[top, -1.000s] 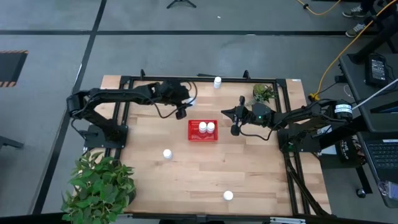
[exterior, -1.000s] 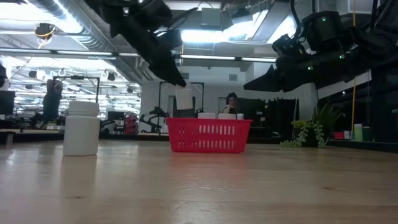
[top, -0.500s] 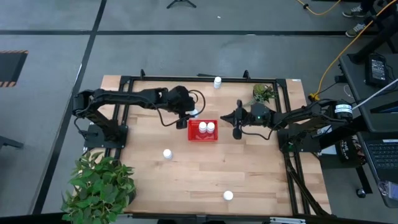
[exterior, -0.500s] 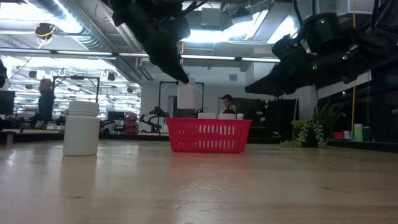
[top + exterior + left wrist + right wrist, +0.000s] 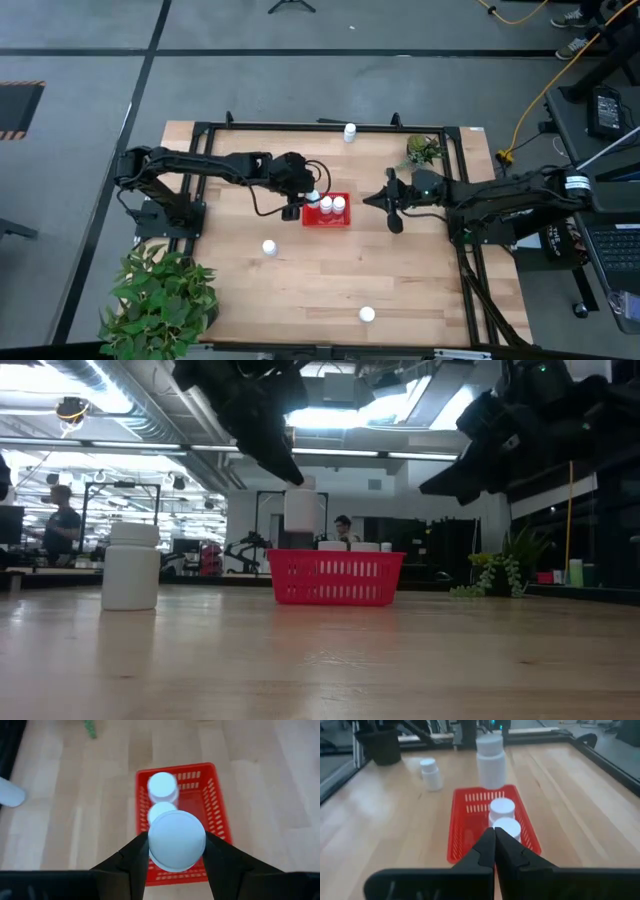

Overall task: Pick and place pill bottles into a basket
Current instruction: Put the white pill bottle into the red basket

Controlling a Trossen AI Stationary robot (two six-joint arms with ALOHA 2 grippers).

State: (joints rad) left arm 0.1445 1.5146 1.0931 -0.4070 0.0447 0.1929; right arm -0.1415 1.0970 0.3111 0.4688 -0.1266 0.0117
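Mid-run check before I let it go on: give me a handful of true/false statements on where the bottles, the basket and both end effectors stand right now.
1. The left end effector grips a pill bottle above the basket. True.
2. The basket is empty. False: two bottles already stand in it.
3. The right end effector is shut and holds nothing. True.
4. All remaining bottles lie on their sides. False: the loose bottles on the table stand upright.
5. The held bottle is resting on the basket floor. False: in the low view it hangs above the rim, clear of the basket.
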